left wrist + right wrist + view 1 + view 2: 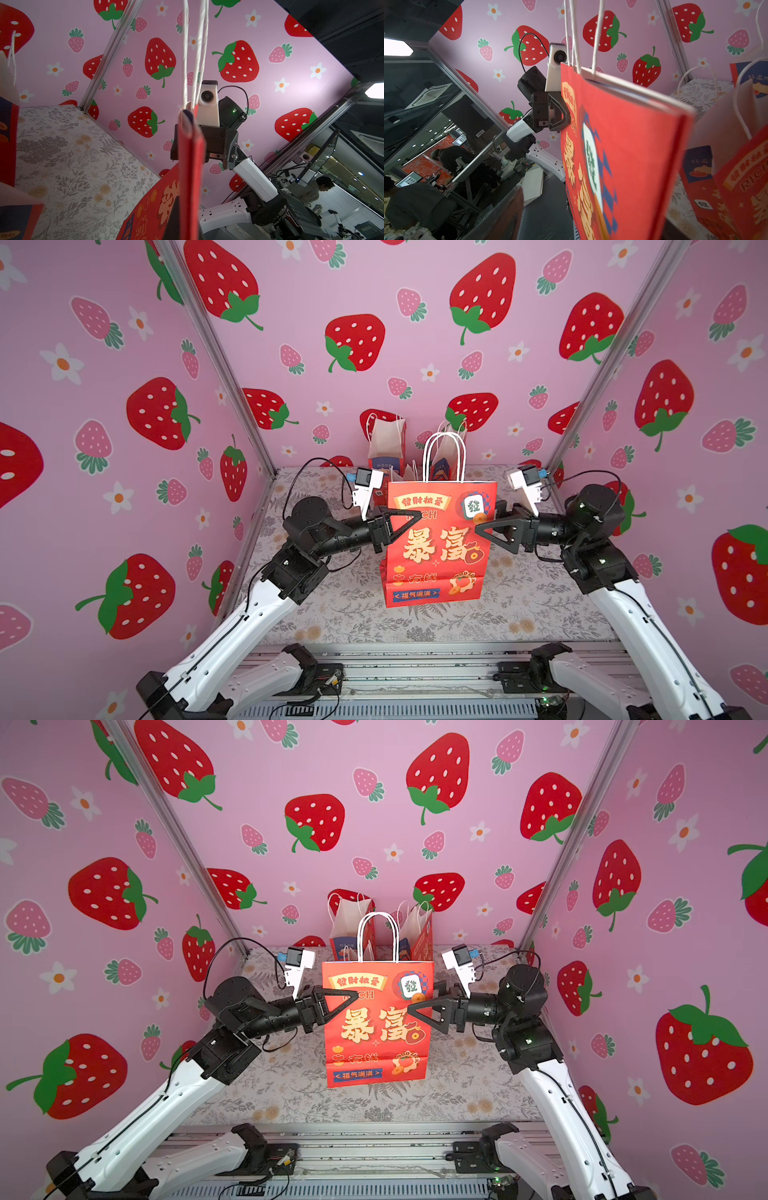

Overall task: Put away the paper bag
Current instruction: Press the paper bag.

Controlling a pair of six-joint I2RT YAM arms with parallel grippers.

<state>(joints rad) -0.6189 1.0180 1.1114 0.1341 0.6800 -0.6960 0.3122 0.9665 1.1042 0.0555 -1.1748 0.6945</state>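
Note:
The red paper bag (438, 547) (376, 1027), printed with gold characters and fitted with white cord handles (444, 454), hangs upright in the air above mid table in both top views. My left gripper (409, 517) (347, 997) is shut on the bag's left edge just below the rim; in the left wrist view that gripper (187, 224) pinches the bag's edge (191, 166), seen edge-on. My right gripper (486, 518) (422, 999) is open astride the right edge, one finger in front and the other hidden behind. In the right wrist view the bag's face (623, 145) fills the gap of that gripper (587, 224).
Two more paper bags (388, 448) (446, 456) stand against the back wall behind the red one. The floral tablecloth (528, 597) is boxed in by strawberry-print walls at the left, right and back. The arm bases and a metal rail (415, 672) line the front edge.

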